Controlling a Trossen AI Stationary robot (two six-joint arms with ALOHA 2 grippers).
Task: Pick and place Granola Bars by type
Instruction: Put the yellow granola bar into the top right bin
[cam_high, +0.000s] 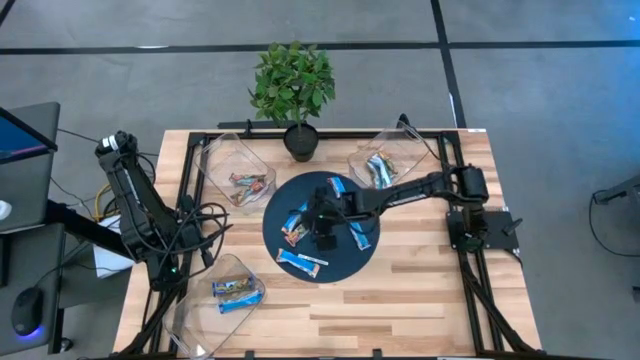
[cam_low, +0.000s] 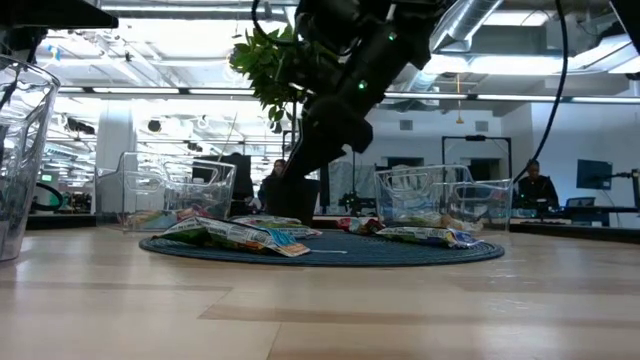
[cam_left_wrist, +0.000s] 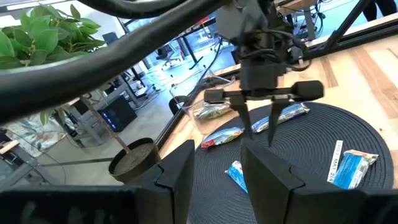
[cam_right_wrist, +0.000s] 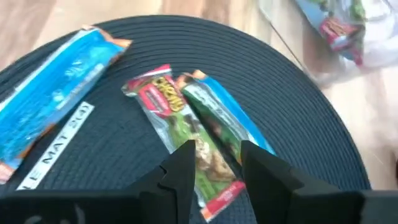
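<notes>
Wood slat table (cam_high: 400, 300), black frame rails around it. Round dark ribbed mat (cam_high: 345, 268) at centre; white label strip on it reads "MAT 2(" (cam_right_wrist: 57, 144), remainder cut off by the frame edge.

Potted plant (cam_high: 293, 88) at the far edge of the table, behind the mat.

Three clear plastic bins: far-left bin (cam_high: 236, 170) holds red/brown-wrapped bars (cam_high: 250, 184); far-right bin (cam_high: 382, 160) holds blue/green-wrapped bars (cam_high: 381, 170); near-left bin (cam_high: 222, 292) holds blue-and-white bars (cam_high: 237, 290).

Right arm reaches from the right side across the mat. Right gripper (cam_right_wrist: 214, 163) hangs directly over the mat centre, fingers part-spread, above a green/red-wrapped bar (cam_right_wrist: 189, 146). The fingertips don't touch it; nothing lifted. Red brand logo on that wrapper, text not readable. A blue-edged bar (cam_right_wrist: 230, 121) lies touching it on one side.

Left arm parked at the table's left edge, left gripper (cam_left_wrist: 214, 168) above the near-left area, fingers apart, nothing between them.

Loose granola bars on mat: blue-and-white bar (cam_high: 301, 262) at the near edge, a red/orange one (cam_high: 293, 232) at mat left, blue ones (cam_high: 339, 186) at the far side and right of the gripper (cam_high: 361, 236). Wrapper print too small to read.

People in the room behind the table (cam_low: 537, 185).
</notes>
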